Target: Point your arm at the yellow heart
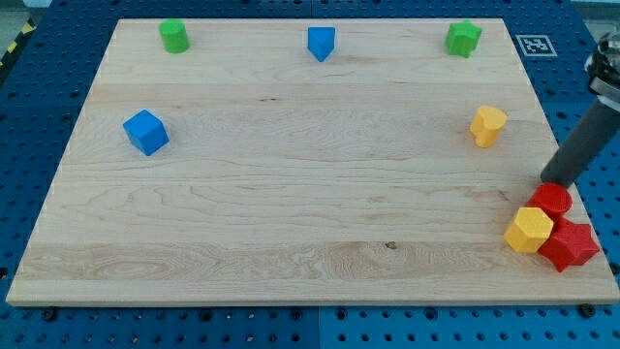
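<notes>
Yellow heart [488, 126] up-left of my tip [548, 181], near but apart, pincer state cannot be told

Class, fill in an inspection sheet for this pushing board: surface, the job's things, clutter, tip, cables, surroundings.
Surface: wooden board, flat, pale.
Job's things: two yellow blocks; yellow block at the view's right stands alone, yellow block touches the red ones; the lone one is the heart.
Clutter: red cylinder, red star, blue cube, blue block, green blocks.
Tip: my tip just behind the red cylinder.
Cables: nothing seen.
Surroundings: blue pegboard, printed marker.
</notes>
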`<action>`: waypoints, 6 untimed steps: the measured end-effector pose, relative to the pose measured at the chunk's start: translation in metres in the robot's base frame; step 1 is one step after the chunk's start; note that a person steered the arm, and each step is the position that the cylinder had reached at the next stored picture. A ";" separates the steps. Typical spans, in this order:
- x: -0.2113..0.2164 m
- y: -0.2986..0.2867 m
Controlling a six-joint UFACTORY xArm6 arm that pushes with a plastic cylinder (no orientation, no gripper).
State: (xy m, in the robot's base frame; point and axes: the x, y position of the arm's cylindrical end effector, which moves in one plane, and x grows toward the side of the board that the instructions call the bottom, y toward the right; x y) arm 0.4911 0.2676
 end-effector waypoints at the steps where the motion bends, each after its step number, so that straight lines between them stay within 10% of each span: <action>1: 0.000 -0.027; 4: 0.006 -0.023; 6: -0.083 0.006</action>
